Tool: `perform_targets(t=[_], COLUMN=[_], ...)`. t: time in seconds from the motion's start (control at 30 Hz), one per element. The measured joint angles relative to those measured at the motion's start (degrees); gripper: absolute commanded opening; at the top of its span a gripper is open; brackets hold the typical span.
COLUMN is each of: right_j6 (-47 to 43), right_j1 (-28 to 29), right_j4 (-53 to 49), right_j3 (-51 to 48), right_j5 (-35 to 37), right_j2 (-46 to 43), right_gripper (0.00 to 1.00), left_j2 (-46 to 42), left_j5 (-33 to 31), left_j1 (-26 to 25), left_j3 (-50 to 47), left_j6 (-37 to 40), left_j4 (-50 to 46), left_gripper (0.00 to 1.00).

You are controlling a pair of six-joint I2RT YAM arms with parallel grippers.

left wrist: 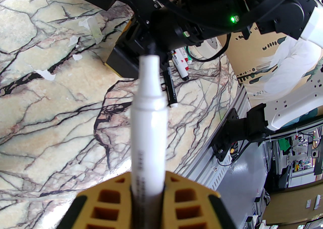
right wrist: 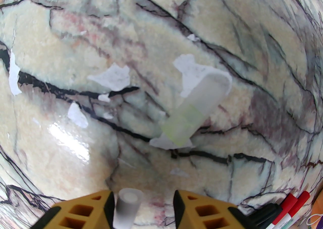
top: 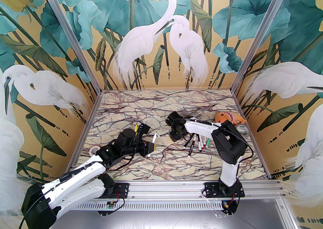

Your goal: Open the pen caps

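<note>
Your counter point(top: 161, 111) is a marble-patterned slab with dark veins. Near its left edge lies a white tape roll point(top: 94, 150). Right of centre you have a loose heap of markers point(top: 192, 146), some with red, green or black caps on. Towards the far right, an orange plush toy point(top: 228, 118) rests just beside a second tape roll point(top: 242, 130). In the right wrist view, a translucent strip of tape lies flat among small white scraps point(right wrist: 111, 76) scattered over the surface.

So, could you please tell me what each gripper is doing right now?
Left gripper: shut on the white pen.
Right gripper: jaws open, a white cap in the gap between them.
</note>
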Motion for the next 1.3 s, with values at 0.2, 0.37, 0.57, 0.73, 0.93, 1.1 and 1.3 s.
perform_targets(t=[0.2,0.37,0.57,0.73,0.93,1.1,1.3], right_j6=[3.6,8.0,13.6,17.9,22.3,24.9,26.9], right_j1=[0.0,0.2,0.3,-0.3,-4.1,-6.2,-7.4], right_j4=[2.4,3.4,3.8,3.5,4.9,6.6,9.4], right_j3=[-3.4,-5.6,-6.3,-5.2,-2.5,-2.1,-2.1], right_j5=[-0.2,0.3,2.0,3.5,2.6,0.3,-3.5], right_j2=[-1.2,-2.9,-3.6,-3.5,-3.5,-3.0,-1.7], right_gripper=[0.36,0.27,0.25,0.24,0.24,0.25,0.25], left_j2=[0.0,0.3,0.9,0.9,0.4,-0.4,-0.4], left_j5=[0.0,0.0,0.0,0.0,0.0,0.0,0.0], left_j1=[0.0,0.0,0.0,0.0,0.0,0.0,0.0], left_j3=[0.0,1.0,1.5,1.5,1.5,1.5,1.5], left_j6=[0.0,0.0,0.0,0.0,0.0,0.0,0.0], left_j4=[0.0,-0.2,-0.2,-0.2,-0.4,-0.5,-0.5], left_gripper=[0.09,0.09,0.09,0.09,0.09,0.09,0.09])
